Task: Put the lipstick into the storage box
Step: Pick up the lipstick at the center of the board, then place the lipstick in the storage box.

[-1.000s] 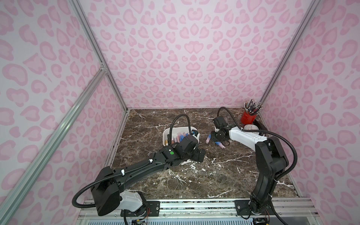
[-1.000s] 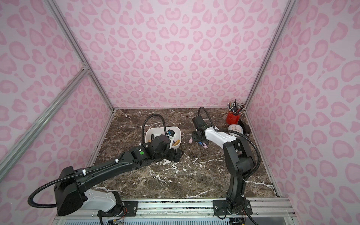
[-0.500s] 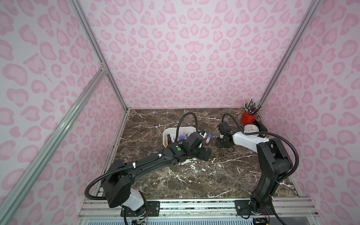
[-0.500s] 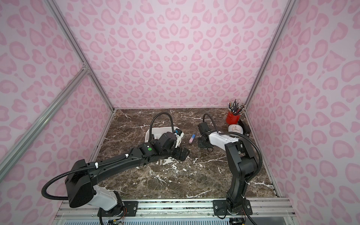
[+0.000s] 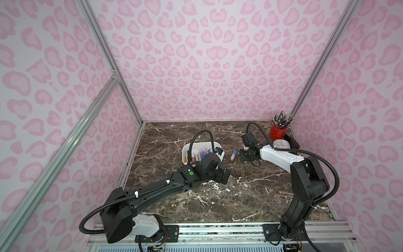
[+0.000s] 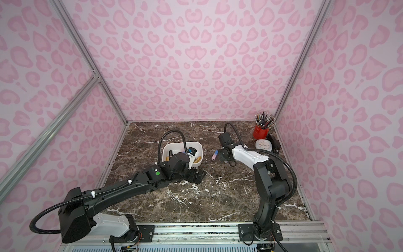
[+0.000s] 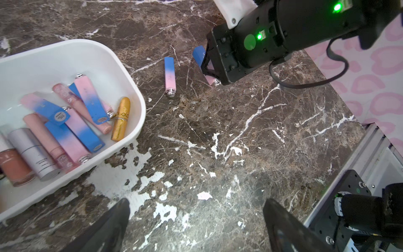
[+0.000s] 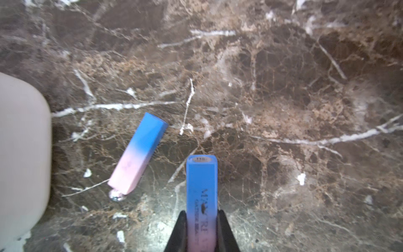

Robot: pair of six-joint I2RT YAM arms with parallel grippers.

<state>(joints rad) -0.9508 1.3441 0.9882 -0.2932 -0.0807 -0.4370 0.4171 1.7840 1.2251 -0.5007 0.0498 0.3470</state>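
The white storage box (image 5: 185, 150) (image 6: 165, 150) stands mid-table with several lipsticks in it. A blue-and-pink lipstick (image 5: 233, 155) (image 6: 215, 155) (image 7: 170, 74) (image 8: 139, 152) lies flat on the marble between the box and my right gripper (image 5: 241, 153) (image 6: 220, 155). My right gripper (image 8: 201, 212) is shut on a second blue-and-pink lipstick (image 8: 201, 185) (image 7: 198, 54), low over the marble. My left gripper (image 7: 195, 200) (image 5: 224, 174) (image 6: 199, 174) hangs open and empty over bare marble just in front of the box's right corner (image 7: 135, 102).
A red pen cup (image 5: 278, 132), a white clock (image 5: 281, 144) and a black object (image 5: 291, 139) sit in the far right corner. Pink patterned walls close in three sides. A metal rail (image 5: 218, 229) runs along the front edge.
My right gripper has slid a little to the right, off the loose lipstick, and its jaws have closed on the other one. My left arm has ended up about where it was.
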